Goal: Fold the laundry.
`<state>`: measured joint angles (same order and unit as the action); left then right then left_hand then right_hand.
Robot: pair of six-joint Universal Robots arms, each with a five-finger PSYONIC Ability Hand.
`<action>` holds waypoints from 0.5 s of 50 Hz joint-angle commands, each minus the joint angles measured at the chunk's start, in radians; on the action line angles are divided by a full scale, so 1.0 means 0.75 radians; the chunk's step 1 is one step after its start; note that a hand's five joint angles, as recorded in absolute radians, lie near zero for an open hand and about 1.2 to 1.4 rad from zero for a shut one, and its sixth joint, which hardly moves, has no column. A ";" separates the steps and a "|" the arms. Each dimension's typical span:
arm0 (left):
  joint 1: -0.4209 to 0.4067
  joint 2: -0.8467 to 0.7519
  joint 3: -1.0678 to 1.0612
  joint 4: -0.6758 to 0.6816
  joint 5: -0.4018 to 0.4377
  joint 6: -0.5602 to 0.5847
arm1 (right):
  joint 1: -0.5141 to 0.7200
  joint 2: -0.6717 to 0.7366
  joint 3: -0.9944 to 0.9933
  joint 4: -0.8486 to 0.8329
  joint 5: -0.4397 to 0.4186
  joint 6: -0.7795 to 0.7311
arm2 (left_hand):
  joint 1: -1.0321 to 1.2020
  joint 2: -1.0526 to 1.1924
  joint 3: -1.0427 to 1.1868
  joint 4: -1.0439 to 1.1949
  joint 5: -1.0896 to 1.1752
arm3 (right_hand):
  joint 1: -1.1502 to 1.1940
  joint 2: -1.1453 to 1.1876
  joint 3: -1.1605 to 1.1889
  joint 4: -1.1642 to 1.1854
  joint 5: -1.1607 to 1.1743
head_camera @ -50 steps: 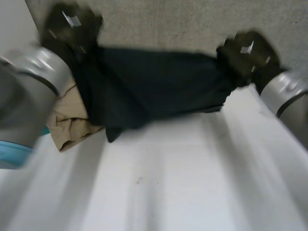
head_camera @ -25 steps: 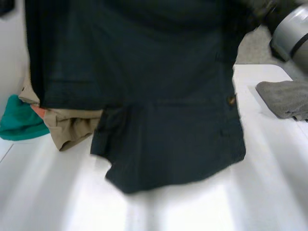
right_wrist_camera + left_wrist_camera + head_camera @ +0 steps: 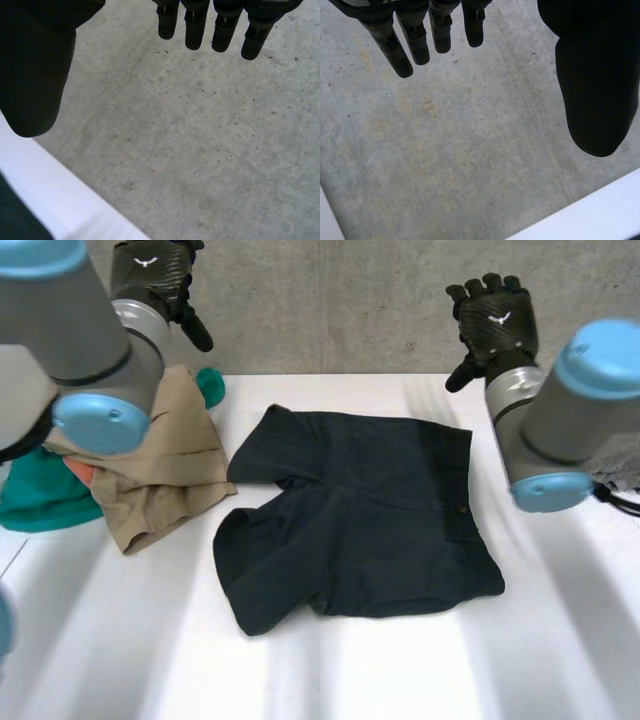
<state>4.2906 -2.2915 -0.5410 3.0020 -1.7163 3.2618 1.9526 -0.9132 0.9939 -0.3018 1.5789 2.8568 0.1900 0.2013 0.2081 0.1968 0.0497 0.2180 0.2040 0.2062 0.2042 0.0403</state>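
Note:
A pair of dark navy shorts point(image 3: 360, 515) lies spread on the white table point(image 3: 400, 670), its waistband toward the right side and one leg rumpled at the near left. My left hand point(image 3: 160, 275) is raised above the table's far left edge, fingers point(image 3: 405, 45) straight and spread, holding nothing. Over the far right edge my right hand point(image 3: 492, 320) is raised too, with straight fingers point(image 3: 200, 25) and thumb apart, empty. Both hands are well clear of the shorts. A dark corner of the shorts point(image 3: 15, 220) lies on the table in the right wrist view.
A heap of laundry sits at the left: tan shorts point(image 3: 160, 480) over a teal garment point(image 3: 40, 500) with a bit of orange cloth. A grey cloth point(image 3: 625, 455) lies at the right edge. A concrete wall stands beyond the table's far edge.
Both hands let go of the dark shorts, which dropped from hanging in the air to lying spread on the table. The hands now stand open above the far edge.

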 commanded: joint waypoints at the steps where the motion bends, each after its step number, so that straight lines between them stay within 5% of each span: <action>1: -0.035 0.406 -0.541 -0.057 0.069 0.036 | -0.065 -0.324 0.220 0.430 -0.170 -0.066 | -0.021 -0.036 -0.045 -0.030 -0.066 | -0.058 -0.039 -0.042 -0.040 -0.054; 11: -0.096 0.787 -1.345 -0.178 0.247 0.063 | -0.161 -0.574 0.748 0.846 -0.387 -0.440 | 0.261 0.246 0.237 0.252 0.216 | 0.262 0.281 0.278 0.281 0.267; 16: -0.135 0.797 -1.585 -0.180 0.257 0.061 | -0.225 -0.615 1.022 0.712 -0.493 -0.588 | 0.266 0.251 0.242 0.257 0.221 | 0.404 0.423 0.420 0.422 0.408; 25: -0.233 0.575 -1.660 0.112 0.194 0.048 | -0.247 -0.550 1.352 0.198 -0.561 -0.606 | 0.192 0.177 0.168 0.183 0.146 | 0.470 0.489 0.486 0.489 0.475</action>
<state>4.1444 -1.7452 -1.7946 2.9649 -1.5337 3.3032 1.7685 -1.3698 1.8973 0.0674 1.1703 2.3990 0.3279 0.3208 0.3193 0.3174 0.1406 0.4772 0.4793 0.4726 0.4863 0.3173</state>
